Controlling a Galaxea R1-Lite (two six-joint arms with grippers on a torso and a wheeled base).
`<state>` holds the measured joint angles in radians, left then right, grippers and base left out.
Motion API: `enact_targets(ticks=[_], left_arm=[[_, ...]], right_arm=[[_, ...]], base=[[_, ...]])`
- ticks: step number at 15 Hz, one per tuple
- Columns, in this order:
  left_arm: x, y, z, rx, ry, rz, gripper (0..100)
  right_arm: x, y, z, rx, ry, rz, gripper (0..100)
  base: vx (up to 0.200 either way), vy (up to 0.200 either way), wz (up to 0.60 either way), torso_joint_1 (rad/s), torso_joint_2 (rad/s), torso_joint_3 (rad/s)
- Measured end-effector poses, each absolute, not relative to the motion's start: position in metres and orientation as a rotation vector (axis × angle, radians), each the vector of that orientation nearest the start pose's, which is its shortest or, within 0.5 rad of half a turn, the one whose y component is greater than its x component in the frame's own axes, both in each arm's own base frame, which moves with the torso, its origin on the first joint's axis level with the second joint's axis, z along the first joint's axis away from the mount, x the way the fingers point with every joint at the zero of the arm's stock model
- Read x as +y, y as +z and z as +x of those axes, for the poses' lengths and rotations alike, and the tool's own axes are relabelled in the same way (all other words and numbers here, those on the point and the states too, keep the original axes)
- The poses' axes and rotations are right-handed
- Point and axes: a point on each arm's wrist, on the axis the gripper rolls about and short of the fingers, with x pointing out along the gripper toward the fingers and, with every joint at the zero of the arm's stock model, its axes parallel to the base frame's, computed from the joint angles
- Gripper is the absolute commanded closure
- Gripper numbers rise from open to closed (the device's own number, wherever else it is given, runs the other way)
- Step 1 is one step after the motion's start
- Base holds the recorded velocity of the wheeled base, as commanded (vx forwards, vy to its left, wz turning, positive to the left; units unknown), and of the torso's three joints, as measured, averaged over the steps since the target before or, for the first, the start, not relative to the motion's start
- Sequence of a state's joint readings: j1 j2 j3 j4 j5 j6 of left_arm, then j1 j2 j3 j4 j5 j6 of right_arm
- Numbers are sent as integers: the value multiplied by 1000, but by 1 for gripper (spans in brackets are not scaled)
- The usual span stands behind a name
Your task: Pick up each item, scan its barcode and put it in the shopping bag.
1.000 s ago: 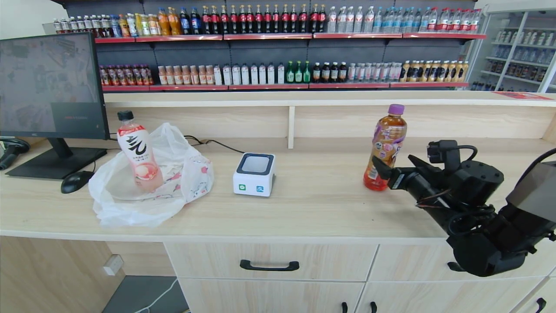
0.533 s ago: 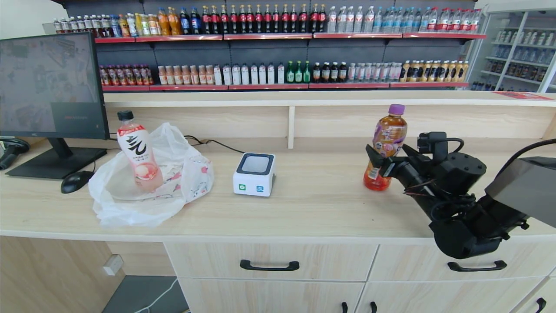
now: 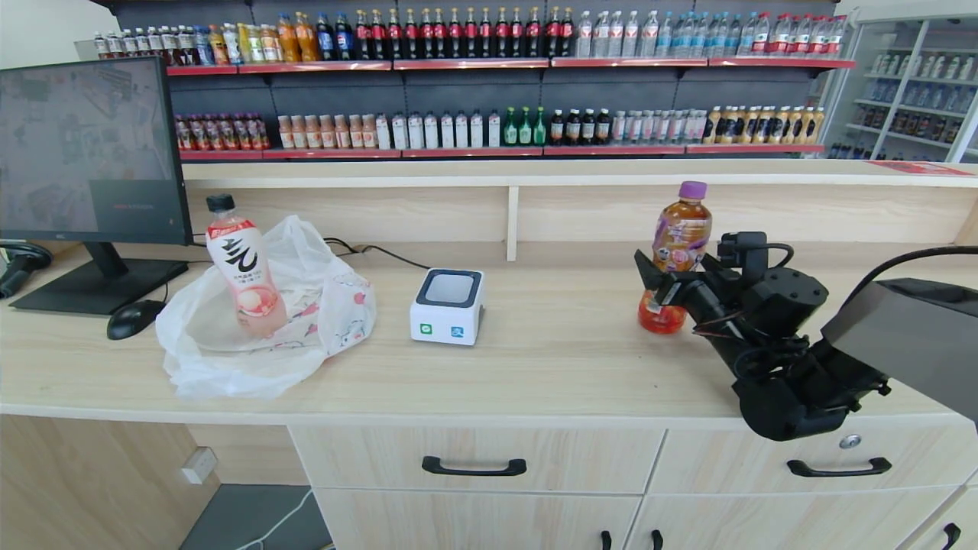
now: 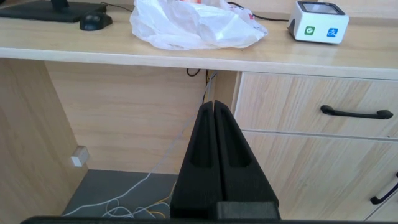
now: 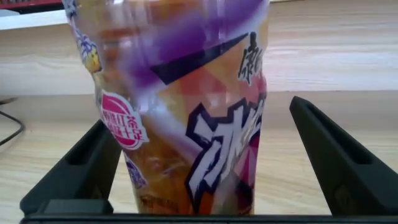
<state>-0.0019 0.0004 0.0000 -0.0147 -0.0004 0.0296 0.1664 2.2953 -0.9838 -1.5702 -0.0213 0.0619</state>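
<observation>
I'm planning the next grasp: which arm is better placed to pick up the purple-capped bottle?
Right. The right pincer, open, straddles the purple-capped bottle on the counter; the left pincer hangs shut below the counter's edge.

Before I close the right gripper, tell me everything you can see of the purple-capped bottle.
The purple-capped bottle is clear plastic and holds an orange-amber drink that looks reddish at the base. A purple-and-white label wraps its middle, and the cap is on. It stands about upright on the wooden counter, right of the scanner. The open right gripper has a finger on each side of its lower body. One side shows a gap; whether the other touches cannot be told.
</observation>
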Motion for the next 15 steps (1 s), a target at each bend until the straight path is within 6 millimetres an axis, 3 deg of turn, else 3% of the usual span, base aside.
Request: enact_targets(ticks=[1,2,9,15], left_arm=[[0,77,-23,-15,-3,42,100],[0,77,-23,-14,-3,48,100],[0,77,-23,-13,-2,49,100],[0,77,-23,-13,-3,49,100]], right_arm=[[69,100,411,-254,153,87,0],[69,99,412,-250,154,88,100],[69,98,413,-251,154,88,100],[71,110,410,-278,160,102,100]], base=[[0,0,0,0,0,0],[0,0,0,0,0,0],[0,0,0,0,0,0],[0,0,0,0,0,0]])
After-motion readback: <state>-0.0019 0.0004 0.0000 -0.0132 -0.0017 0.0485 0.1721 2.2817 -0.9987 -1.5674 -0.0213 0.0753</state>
